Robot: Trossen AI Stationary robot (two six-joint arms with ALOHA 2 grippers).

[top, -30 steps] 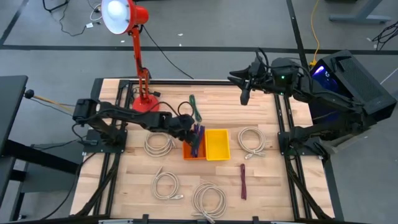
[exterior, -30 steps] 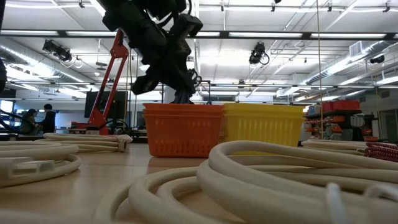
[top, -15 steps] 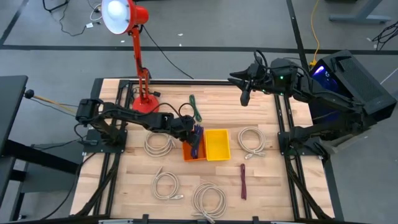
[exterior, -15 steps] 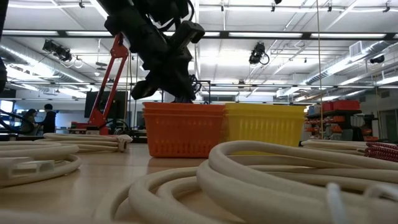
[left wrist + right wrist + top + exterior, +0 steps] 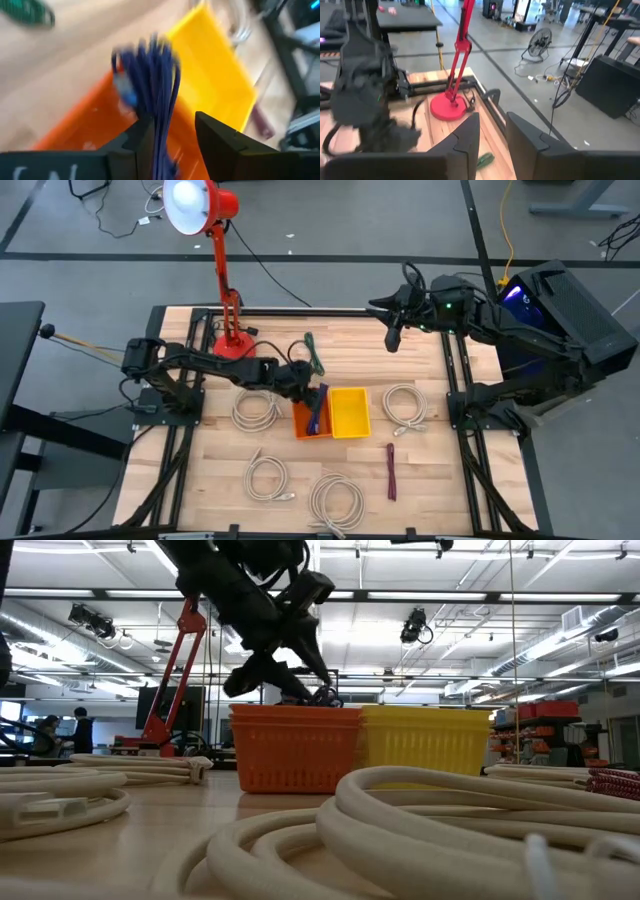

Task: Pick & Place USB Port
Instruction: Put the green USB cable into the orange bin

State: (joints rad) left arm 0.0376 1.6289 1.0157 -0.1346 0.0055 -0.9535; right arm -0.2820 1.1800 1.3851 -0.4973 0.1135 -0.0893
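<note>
Nearest the front edge of the wooden table (image 5: 430,470) lie two loose coils of white cable (image 5: 336,498), with a short dark red cable bundle (image 5: 391,472) beside them. A little farther back, in the middle of the table, an orange plastic basket (image 5: 303,423) and a yellow plastic basket (image 5: 351,412) stand side by side and touch. The left gripper (image 5: 316,393) hangs over the back edge of the orange basket. Its two dark fingers (image 5: 215,137) are opening around a bundle of blue USB cable (image 5: 154,82), and the cable hangs down into the orange basket. More white cable coils lie to each side of the baskets. Behind the baskets a small green cable bundle (image 5: 313,352) lies on the wood. At the back left corner stands a red desk lamp with a round base (image 5: 234,343). The right gripper (image 5: 393,332) waits up in the air over the back right part of the table, with its fingers a little apart and nothing between them.
</note>
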